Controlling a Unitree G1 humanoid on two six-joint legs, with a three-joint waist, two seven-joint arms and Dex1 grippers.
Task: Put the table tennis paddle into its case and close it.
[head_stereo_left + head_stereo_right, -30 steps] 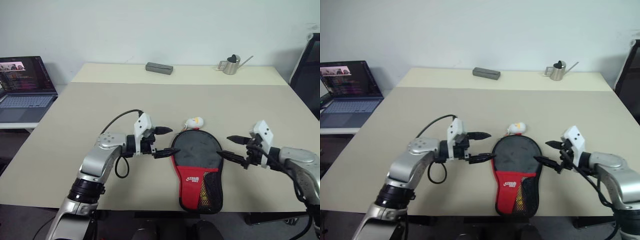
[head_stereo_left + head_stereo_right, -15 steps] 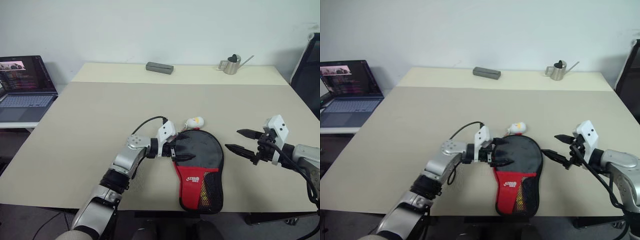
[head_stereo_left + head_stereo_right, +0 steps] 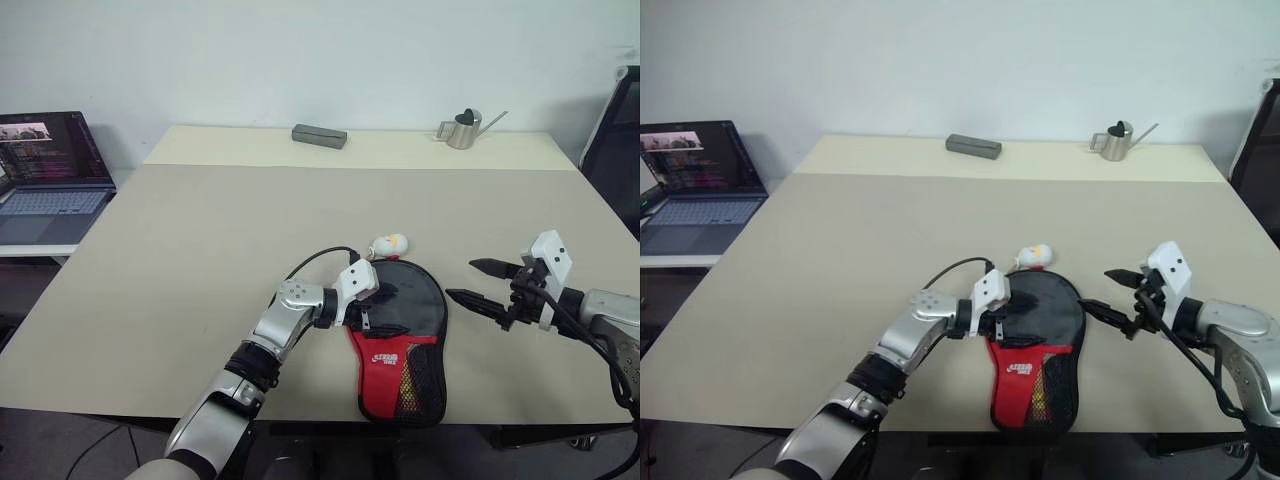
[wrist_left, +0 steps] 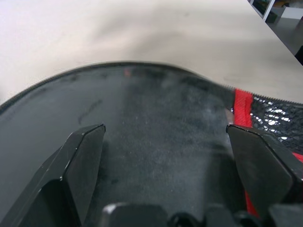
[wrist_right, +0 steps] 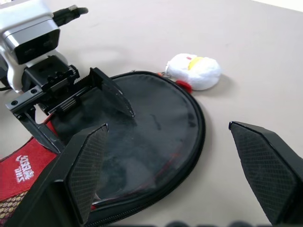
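- My left gripper sits low in the centre of the frame, jaws spread wide over the round black end of the case, gripping nothing.
- My right gripper hangs at centre right, jaws wide apart and empty, just beside the case's right edge.
- The case lies flat on the table, red panel and mesh toward the bottom edge.
- Its white pom-pom rests just above its round end.
- I cannot make out the paddle.
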